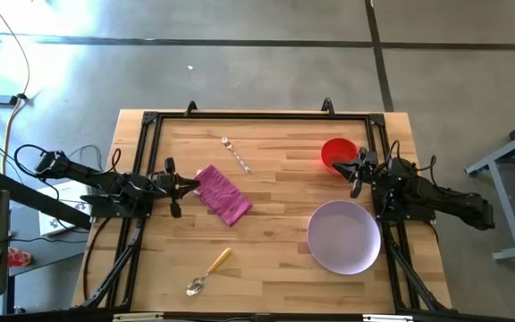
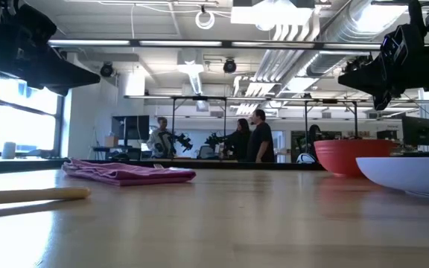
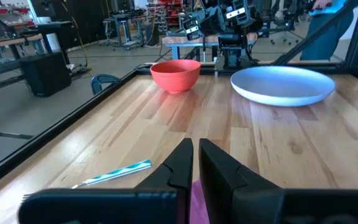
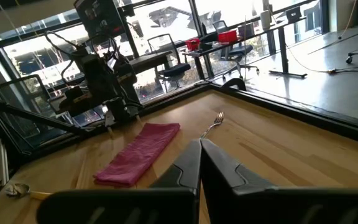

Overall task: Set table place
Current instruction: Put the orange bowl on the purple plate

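A folded magenta napkin (image 1: 222, 194) lies flat at the table's left middle, a small silver fork (image 1: 236, 154) beyond it toward the far edge, and a wooden-handled spoon (image 1: 208, 271) near the front edge. A red bowl (image 1: 337, 153) stands at the far right, and a pale lilac plate (image 1: 344, 236) lies in front of it. My left gripper (image 1: 192, 184) is shut and empty just left of the napkin, above the table; its own wrist view (image 3: 195, 163) shows it too. My right gripper (image 1: 341, 166) is shut and empty by the bowl's near side, also seen in its wrist view (image 4: 200, 163).
The table (image 1: 275, 268) has a black metal frame along its edges. Bare wood lies between the napkin and the plate. People stand far off in the room beyond the table (image 2: 248, 139).
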Robot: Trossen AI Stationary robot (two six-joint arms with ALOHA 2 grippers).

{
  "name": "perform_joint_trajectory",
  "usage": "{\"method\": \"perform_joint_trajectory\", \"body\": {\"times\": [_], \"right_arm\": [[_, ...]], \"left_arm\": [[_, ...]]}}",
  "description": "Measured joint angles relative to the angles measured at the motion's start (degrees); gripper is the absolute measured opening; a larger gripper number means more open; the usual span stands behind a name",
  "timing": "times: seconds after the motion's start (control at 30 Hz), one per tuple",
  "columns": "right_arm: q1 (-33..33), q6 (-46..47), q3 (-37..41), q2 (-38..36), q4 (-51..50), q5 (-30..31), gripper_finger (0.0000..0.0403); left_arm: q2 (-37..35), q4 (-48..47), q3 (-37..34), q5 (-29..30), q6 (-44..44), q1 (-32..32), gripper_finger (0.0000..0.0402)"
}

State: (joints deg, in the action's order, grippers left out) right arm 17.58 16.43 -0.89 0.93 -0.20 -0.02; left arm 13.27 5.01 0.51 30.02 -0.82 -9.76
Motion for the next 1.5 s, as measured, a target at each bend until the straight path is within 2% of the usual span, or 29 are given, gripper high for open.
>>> {"method": "perform_joint_trajectory", "body": {"times": [0.27,0.47,0.6,0.8,0.93,1.0,1.2,1.33,1.5], "right_arm": [[0.0,0.0,0.0,0.0,0.0,0.0,0.0000],[0.0,0.0,0.0,0.0,0.0,0.0,0.0000],[0.0,0.4,0.0,0.0,0.1,0.0,0.0000],[0.0,9.6,0.0,0.0,2.5,0.3,0.0000],[0.0,15.1,0.0,0.1,5.9,4.7,0.0000],[0.0,18.7,-0.9,0.3,5.2,5.0,0.0000],[0.0,17.6,-10.8,6.6,-8.8,4.5,0.0000],[0.0,13.6,-21.2,16.1,-20.7,6.4,0.0000],[0.0,7.8,-33.9,30.0,-30.9,10.9,0.0000]], "left_arm": [[0.0,-0.1,0.0,0.1,5.2,0.0,0.0019],[0.0,-0.3,0.0,-0.6,5.9,0.0,0.0019],[0.0,3.7,0.0,3.9,9.7,0.0,0.0019],[0.0,7.7,0.0,9.0,10.2,0.0,0.0019],[0.0,8.4,0.0,11.4,10.2,0.0,0.0019],[0.0,8.4,0.0,11.9,10.2,0.0,0.0019],[0.0,8.4,0.0,13.1,10.1,0.0,0.0019],[0.0,8.3,0.0,13.2,9.7,0.0,0.0019],[0.0,8.3,0.0,13.2,9.6,0.0,0.0019]]}}
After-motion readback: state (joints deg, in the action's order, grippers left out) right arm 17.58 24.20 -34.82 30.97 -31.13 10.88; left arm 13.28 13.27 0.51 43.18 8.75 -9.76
